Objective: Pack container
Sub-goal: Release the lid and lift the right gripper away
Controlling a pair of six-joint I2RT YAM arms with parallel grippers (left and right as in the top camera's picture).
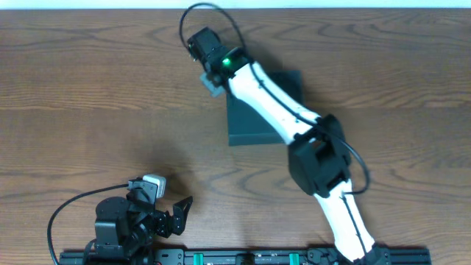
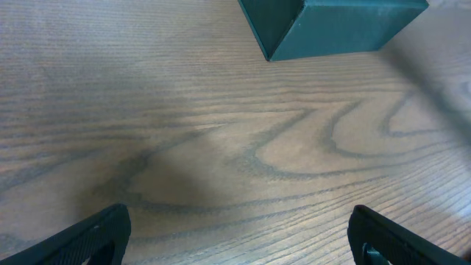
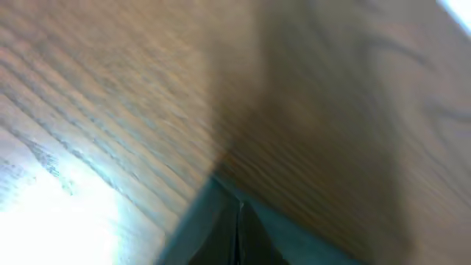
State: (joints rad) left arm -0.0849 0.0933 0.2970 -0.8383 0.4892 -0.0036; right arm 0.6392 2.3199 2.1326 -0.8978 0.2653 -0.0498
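The container (image 1: 254, 121) is a dark teal square box at the table's middle, partly covered by my right arm. My right gripper (image 1: 211, 79) is at the box's far left corner, where its own grey wrist camera (image 1: 214, 88) sticks out. In the blurred right wrist view its dark fingers (image 3: 239, 234) are pressed together over the box's corner, with teal cardboard (image 3: 193, 228) on both sides. My left gripper (image 1: 179, 211) is open and empty near the front left; its view shows both fingertips (image 2: 235, 239) wide apart over bare wood and the box's near corner (image 2: 324, 29). No snack packets show.
The wooden table (image 1: 88, 96) runs all round the box. The arms' mounting rail (image 1: 243, 258) lies along the front edge. A black cable (image 1: 199, 15) loops above the right wrist.
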